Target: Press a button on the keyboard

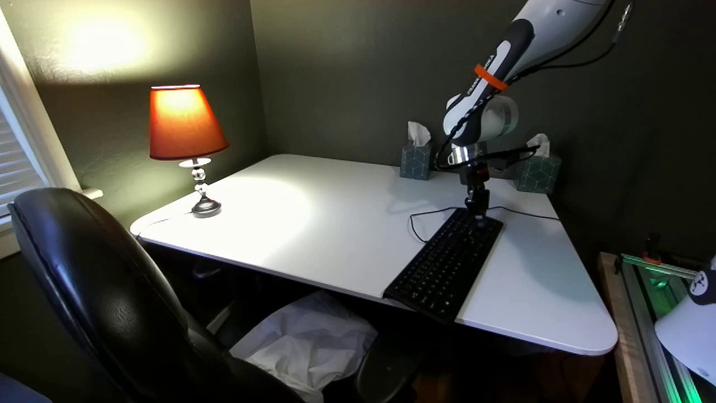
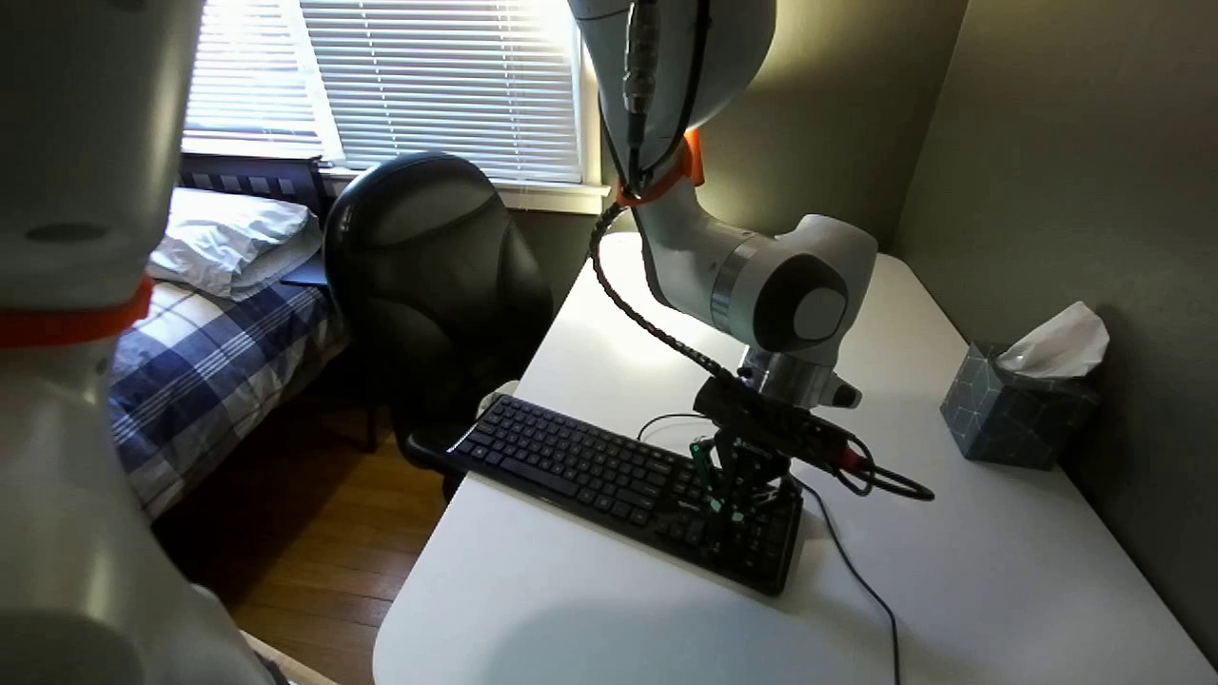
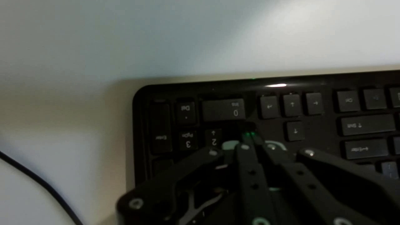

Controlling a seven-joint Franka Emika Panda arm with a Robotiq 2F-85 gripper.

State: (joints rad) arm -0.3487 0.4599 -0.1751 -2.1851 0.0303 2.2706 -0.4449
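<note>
The keyboard (image 1: pixel 444 266) is long, flat and black, and lies on the white table in both exterior views (image 2: pixel 580 466). Its number-pad end shows in the wrist view (image 3: pixel 200 89), with the keys upside down. My gripper (image 3: pixel 249 134) points down with its fingertips together and nothing between them. The tips are over the number pad, beside the 0 and 2 keys and left of the arrow keys. In the exterior views the gripper (image 1: pixel 480 220) is low at the keyboard's far end (image 2: pixel 728 514). I cannot tell whether the tips touch a key. The key under them is hidden.
The keyboard's thin black cable (image 2: pixel 866 576) runs over the table (image 1: pixel 335 218). Tissue boxes (image 1: pixel 415 162) (image 1: pixel 538 174) stand along the wall behind the arm. A red lamp (image 1: pixel 186 126) stands at the table's left corner. A black chair (image 2: pixel 438 295) stands by the table edge, which the keyboard's other end overhangs.
</note>
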